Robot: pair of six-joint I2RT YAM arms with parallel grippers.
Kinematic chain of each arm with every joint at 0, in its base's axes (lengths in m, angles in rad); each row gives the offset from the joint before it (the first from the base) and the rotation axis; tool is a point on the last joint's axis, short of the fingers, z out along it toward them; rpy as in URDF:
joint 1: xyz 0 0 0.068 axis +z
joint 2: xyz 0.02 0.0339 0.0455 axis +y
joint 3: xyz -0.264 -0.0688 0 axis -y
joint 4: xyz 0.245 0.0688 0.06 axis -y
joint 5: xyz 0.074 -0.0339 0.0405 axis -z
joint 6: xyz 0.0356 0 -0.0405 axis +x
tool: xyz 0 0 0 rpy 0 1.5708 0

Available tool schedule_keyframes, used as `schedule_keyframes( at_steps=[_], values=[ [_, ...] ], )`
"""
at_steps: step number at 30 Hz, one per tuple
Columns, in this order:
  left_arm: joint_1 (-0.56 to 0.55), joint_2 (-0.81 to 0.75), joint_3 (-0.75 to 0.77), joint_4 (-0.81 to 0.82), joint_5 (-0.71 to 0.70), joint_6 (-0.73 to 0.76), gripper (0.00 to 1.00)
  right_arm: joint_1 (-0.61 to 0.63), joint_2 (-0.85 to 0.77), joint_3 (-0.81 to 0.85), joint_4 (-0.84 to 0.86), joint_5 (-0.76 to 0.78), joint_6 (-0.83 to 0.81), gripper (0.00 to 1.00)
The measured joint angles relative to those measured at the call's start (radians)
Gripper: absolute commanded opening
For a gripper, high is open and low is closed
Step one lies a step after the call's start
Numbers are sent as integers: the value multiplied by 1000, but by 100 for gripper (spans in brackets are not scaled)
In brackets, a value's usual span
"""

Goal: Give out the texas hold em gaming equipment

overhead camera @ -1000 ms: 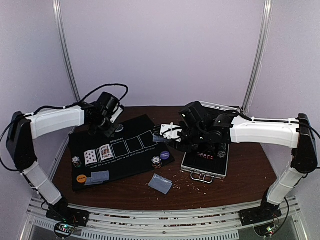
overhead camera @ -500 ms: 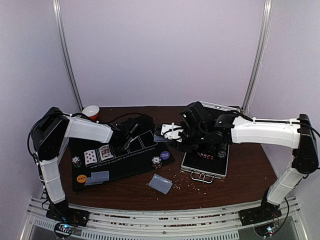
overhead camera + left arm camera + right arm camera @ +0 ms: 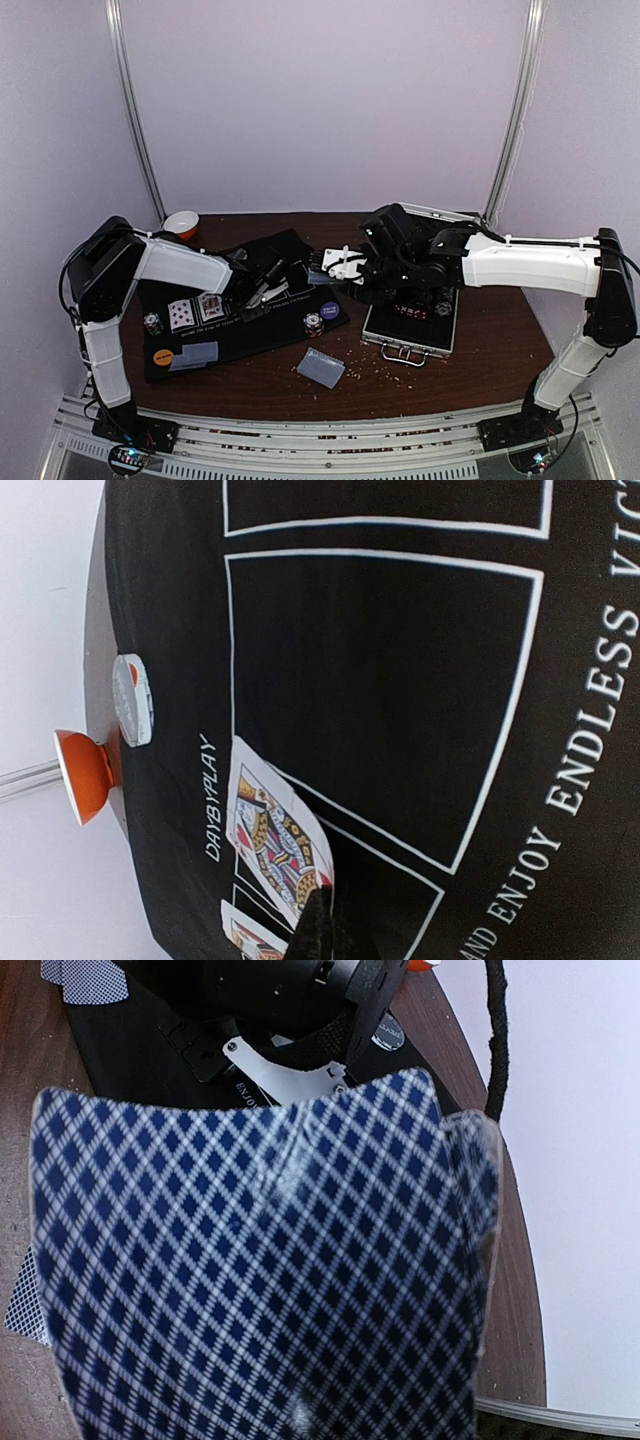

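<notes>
Two cards [image 3: 210, 305] lie face up on the mat [image 3: 250, 338], the right end effector [image 3: 322, 268] clasps a third card [image 3: 260, 1260] (bowed) over its right end, likely bound for the next empty box [image 3: 380, 700]; left end effector [image 3: 262, 295]: grip unclear.

Your left arm [image 3: 180, 265] reaches low toward the centre, its gripper [image 3: 264, 292] angled down, and you can't tell whether the jaws are parted. Your right arm [image 3: 520, 262] stretches inward, wrist bent, its gripper [image 3: 324, 268] pinching a playing card [image 3: 260, 1260].
</notes>
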Motion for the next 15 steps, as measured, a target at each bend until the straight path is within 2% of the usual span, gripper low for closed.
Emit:
schedule_keyframes(
  at_steps=[7, 11, 15],
  values=[
    [0, 15, -3, -32, 35, -31, 0, 0, 0, 0, 0, 0, 0, 41],
    [0, 18, 3, -46, 49, -51, 14, 0, 0, 0, 0, 0, 0, 41],
    [2, 17, 10, -54, 53, -66, 22, 0, 0, 0, 0, 0, 0, 41]
  ],
)
